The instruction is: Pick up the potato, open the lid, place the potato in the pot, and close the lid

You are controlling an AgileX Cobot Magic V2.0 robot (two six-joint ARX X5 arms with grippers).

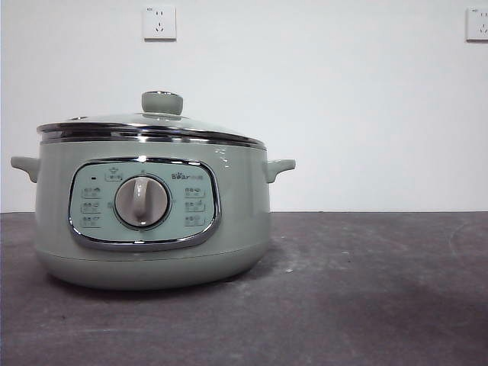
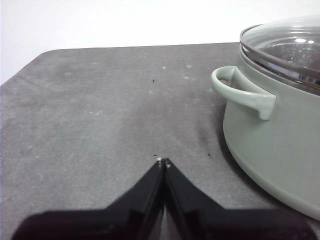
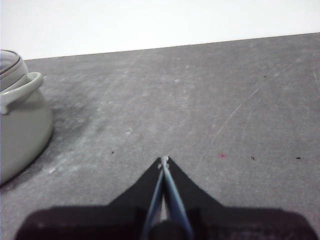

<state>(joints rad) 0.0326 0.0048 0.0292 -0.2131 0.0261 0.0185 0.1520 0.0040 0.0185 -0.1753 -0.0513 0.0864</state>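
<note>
Dark grey table (image 1: 366, 290), matte, scuffed with pale streaks and specks, running back to a plain white wall (image 1: 343, 107). Two white sockets (image 1: 159, 22) high on that wall, one above the pot, one at the far right corner. In the left wrist view, table's rounded far corner and edge against the white. Wide bare stretch of table to the right of the pot in the front view.

Pot (image 1: 152, 229) standing on the table's left half, sage green, dial and panel facing the front camera, small handle on each side. Lid (image 1: 152, 122) seated on the steel rim, knob up.

Potato nowhere in any view.

Left gripper (image 2: 163, 162) low over the table, near the pot's side handle, jaws pressed together, holding nothing. Right gripper (image 3: 164, 160) over bare table, well apart from the pot, jaws likewise closed and empty.
</note>
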